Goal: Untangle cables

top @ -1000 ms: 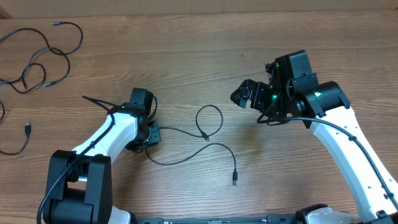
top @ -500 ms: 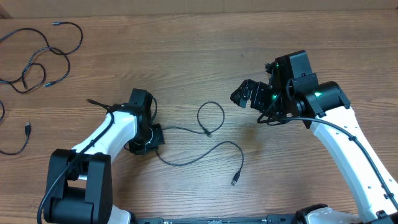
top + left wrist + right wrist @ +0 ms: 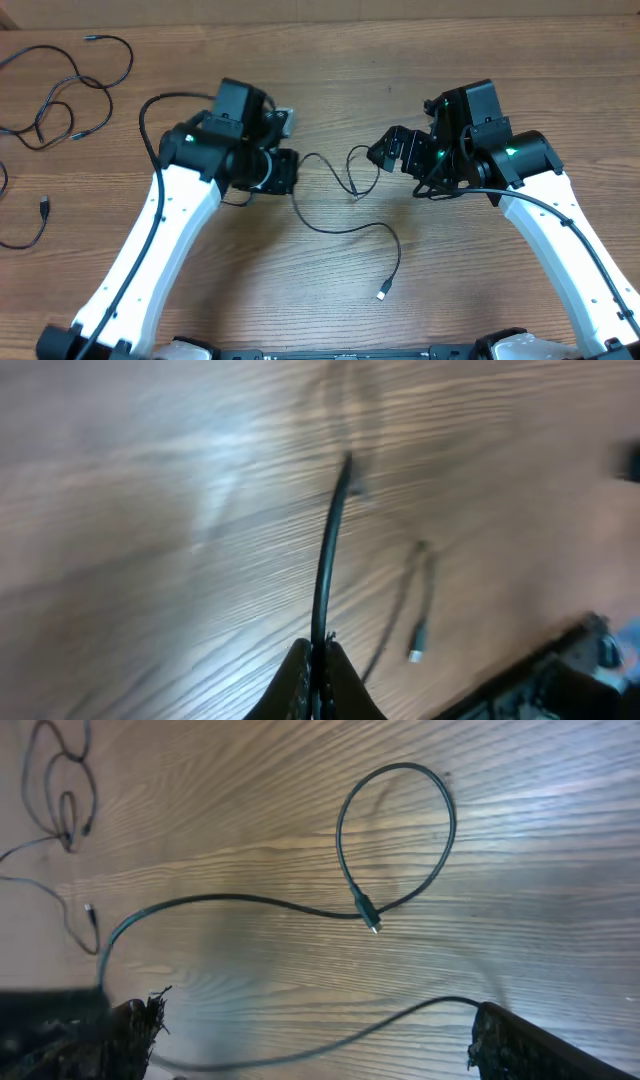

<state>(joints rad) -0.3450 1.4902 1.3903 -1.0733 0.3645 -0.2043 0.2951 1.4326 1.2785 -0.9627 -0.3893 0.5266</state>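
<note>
**Left end effector (image 3: 283,172) clamped on thin black cable (image 3: 340,226)**

Pinched tight at the fingertips (image 3: 300,665), cable (image 3: 325,560) running straight out ahead, wrist view blurred. From the grip, across the brown wooden counter (image 3: 320,70) into a small loop at the middle, another strand curving down to a plug (image 3: 382,294) near the front edge. Right end effector (image 3: 385,152) spread wide open, hovering just beside that loop. Far left, well apart: tangled bunch of black cables (image 3: 70,95).
</note>
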